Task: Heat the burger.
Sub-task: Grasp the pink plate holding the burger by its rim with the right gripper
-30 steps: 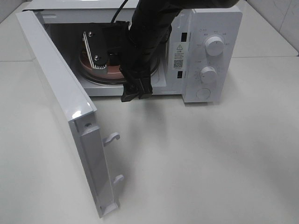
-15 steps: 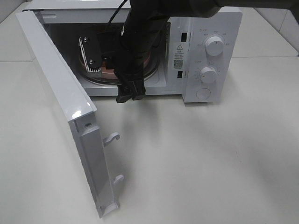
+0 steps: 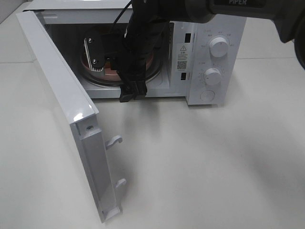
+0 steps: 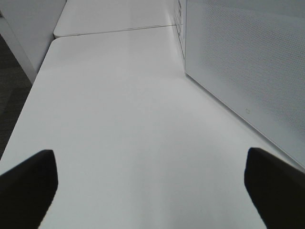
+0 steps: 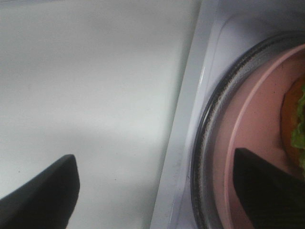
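Observation:
The burger [image 5: 294, 119] shows only at the edge of the right wrist view, an orange-brown round with yellow-green bits. It lies on the salmon-pink plate [image 5: 257, 124] on the glass turntable [image 5: 214, 129] inside the open microwave [image 3: 217, 57]. In the high view my right arm hides the burger and only part of the plate [image 3: 113, 72] shows. My right gripper [image 3: 132, 97] [image 5: 157, 200] is open and empty. It hangs at the microwave's front sill, with one finger over the table and one over the plate. My left gripper [image 4: 152, 191] is open and empty above bare table.
The microwave door [image 3: 62, 100] stands swung wide open on the left, with its latch hooks [image 3: 114, 140] sticking out. Its outer perforated face [image 4: 248, 71] is close beside my left gripper. The control knobs [image 3: 218, 46] are on the microwave's right. White table [image 3: 205, 162] lies in front.
My right arm and gripper have shifted a little to the left along the microwave's front opening. The gripper stays open. The plate has not moved.

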